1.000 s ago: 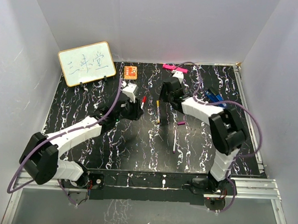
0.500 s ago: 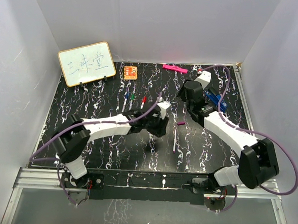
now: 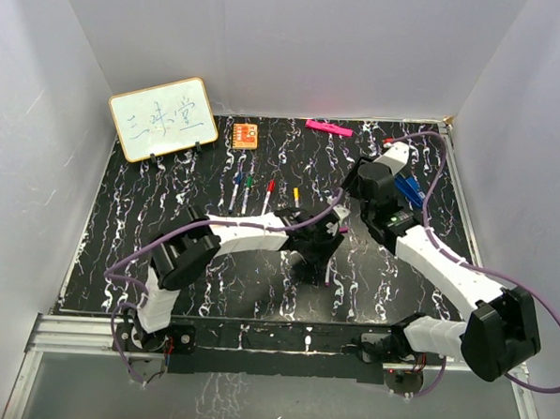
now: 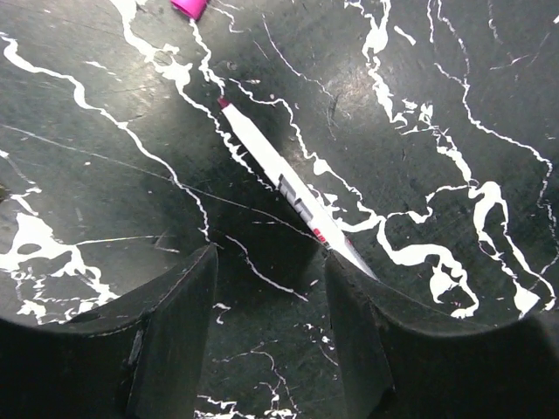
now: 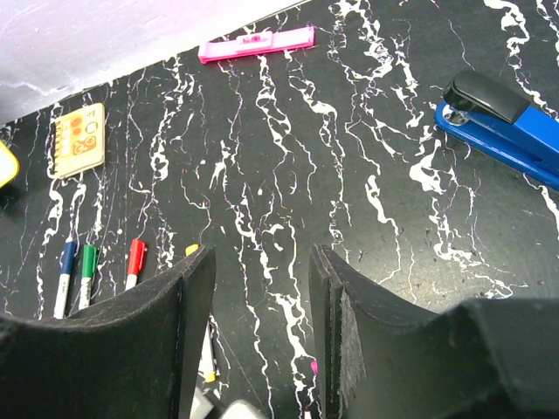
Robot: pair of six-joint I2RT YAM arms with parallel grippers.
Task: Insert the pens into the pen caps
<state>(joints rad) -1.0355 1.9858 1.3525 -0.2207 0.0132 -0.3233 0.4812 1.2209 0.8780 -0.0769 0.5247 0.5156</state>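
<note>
Left gripper (image 4: 271, 262), jaws apart, has one finger over a slanted pen (image 4: 288, 183); closing could flick it away. Right gripper (image 5: 262, 257) hangs parted, empty.

A small whiteboard (image 3: 163, 119) with blue writing stands propped at the far left of the black, white-veined table (image 3: 120, 220). An orange spiral notebook (image 3: 245, 134) lies near it, a flat pink bar (image 3: 327, 128) along the back edge, a blue stapler (image 5: 502, 118) toward the right
</note>
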